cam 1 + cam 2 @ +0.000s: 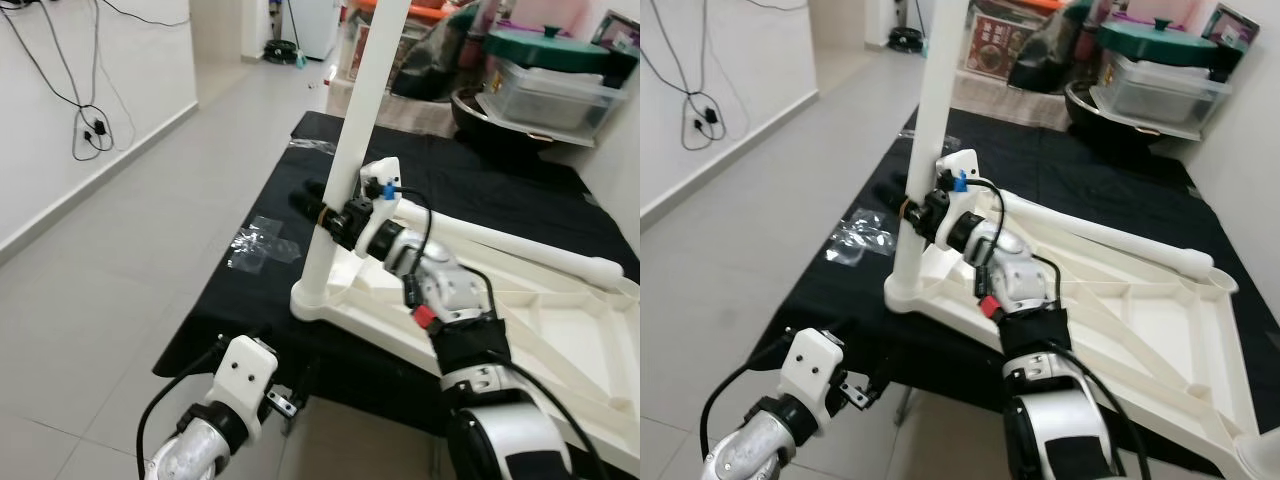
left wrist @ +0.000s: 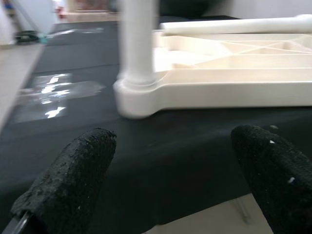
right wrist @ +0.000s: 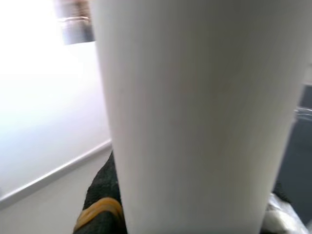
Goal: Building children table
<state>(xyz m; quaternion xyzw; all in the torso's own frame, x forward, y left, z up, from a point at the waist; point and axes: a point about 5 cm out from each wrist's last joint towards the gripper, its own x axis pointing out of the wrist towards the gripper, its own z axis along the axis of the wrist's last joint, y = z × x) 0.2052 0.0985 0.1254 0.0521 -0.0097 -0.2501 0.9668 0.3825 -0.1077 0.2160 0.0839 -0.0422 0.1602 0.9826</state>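
Observation:
A white children's table top (image 1: 560,330) lies upside down on a black-covered surface (image 1: 250,300). One white leg (image 1: 345,150) stands upright in its near left corner socket (image 1: 315,300). My right gripper (image 1: 322,212) is shut on this leg about a third of the way up; the leg (image 3: 195,112) is close up in the right wrist view, with a black finger (image 3: 102,195) beside it. A second white leg (image 1: 520,245) lies across the top. My left gripper (image 2: 175,151) is open, low at the surface's front edge, short of the socket corner (image 2: 134,100).
Crumpled clear plastic (image 1: 262,243) lies on the black cover left of the table top. At the back right stand a dark bowl (image 1: 480,115) and a plastic box with a green-lidded pot (image 1: 545,70). Tiled floor (image 1: 120,260) and wall cables (image 1: 90,125) are to the left.

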